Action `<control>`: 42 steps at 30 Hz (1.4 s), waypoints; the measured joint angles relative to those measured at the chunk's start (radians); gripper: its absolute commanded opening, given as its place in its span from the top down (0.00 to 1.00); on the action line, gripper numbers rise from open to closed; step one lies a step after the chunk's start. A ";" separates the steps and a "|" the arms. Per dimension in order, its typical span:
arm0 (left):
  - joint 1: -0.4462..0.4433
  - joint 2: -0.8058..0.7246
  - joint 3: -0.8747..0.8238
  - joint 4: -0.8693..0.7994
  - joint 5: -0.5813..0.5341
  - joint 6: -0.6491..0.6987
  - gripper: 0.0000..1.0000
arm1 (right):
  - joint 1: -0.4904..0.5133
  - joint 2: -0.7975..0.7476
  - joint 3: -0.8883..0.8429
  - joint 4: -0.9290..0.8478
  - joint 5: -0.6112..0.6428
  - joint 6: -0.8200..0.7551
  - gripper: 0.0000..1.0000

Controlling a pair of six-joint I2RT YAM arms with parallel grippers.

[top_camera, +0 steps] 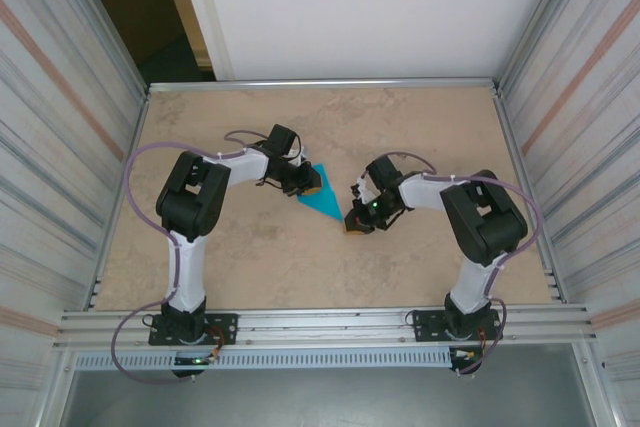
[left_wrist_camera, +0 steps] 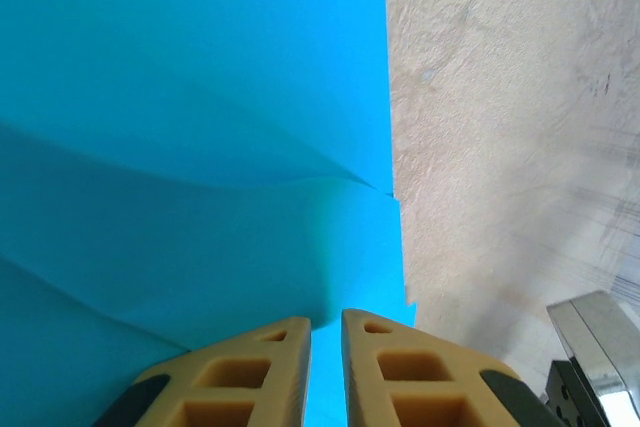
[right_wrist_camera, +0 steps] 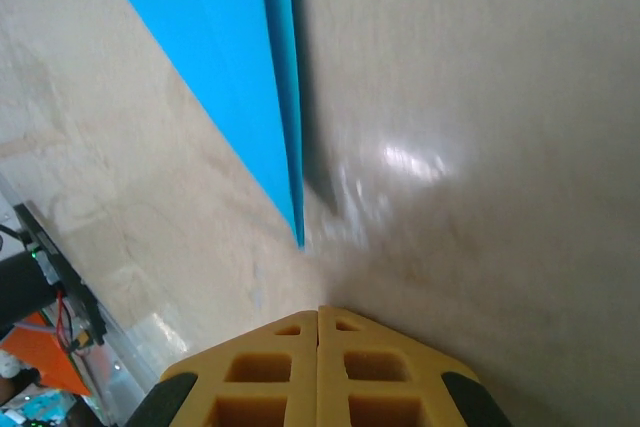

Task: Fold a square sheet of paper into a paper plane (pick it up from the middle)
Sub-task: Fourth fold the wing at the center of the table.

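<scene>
Half-folded, the paper plane [top_camera: 322, 202] lies mid-table [top_camera: 420, 137]; the left gripper [left_wrist_camera: 326, 322], jaws a slit apart, grip impossible to tell, sits at its wide end, and the right gripper [right_wrist_camera: 318, 315], closed and empty, just off the tip, could shove the loose layers askew

Nothing legible anywhere: no words, labels, brands, numbers or signs on the blue paper [top_camera: 325, 203] or on the surface [top_camera: 300, 267].
</scene>
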 measured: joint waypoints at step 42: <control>-0.083 -0.100 -0.038 0.016 -0.035 0.089 0.88 | 0.040 0.223 0.304 0.007 0.108 0.017 1.00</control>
